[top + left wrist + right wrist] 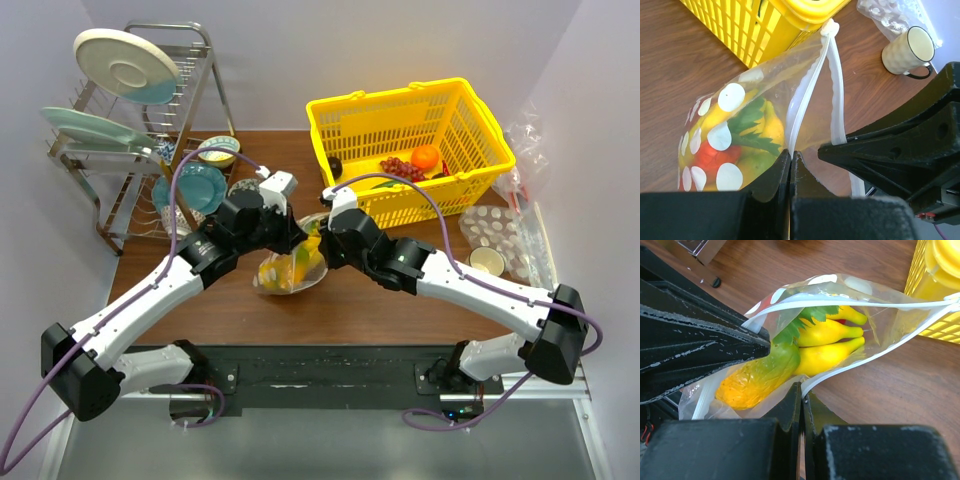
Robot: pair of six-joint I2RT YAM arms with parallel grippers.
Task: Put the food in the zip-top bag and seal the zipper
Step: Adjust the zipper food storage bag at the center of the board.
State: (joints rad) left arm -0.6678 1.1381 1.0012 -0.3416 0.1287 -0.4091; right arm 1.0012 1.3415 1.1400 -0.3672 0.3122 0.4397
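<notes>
The clear zip-top bag [285, 275] is held up over the brown table between both arms, its mouth gaping. Inside it are the food: a yellow banana bunch [832, 347] and an orange-green mango-like fruit [757, 377] with green leaves. My left gripper [791, 154] is shut on one side of the whitish zipper [802, 105]. My right gripper [802, 387] is shut on the other zipper strip [875, 355]. The two strips stand apart and meet only at the far corner beside the basket. In the top view both grippers [300, 240] [324, 240] sit close together over the bag.
A yellow basket [380, 120] behind the bag holds red grapes [400, 167] and an orange [425, 157]. A dish rack [150, 120] with plates stands at back left. A cream mug [487, 262] and a heap of clear plastic [520, 140] lie at the right.
</notes>
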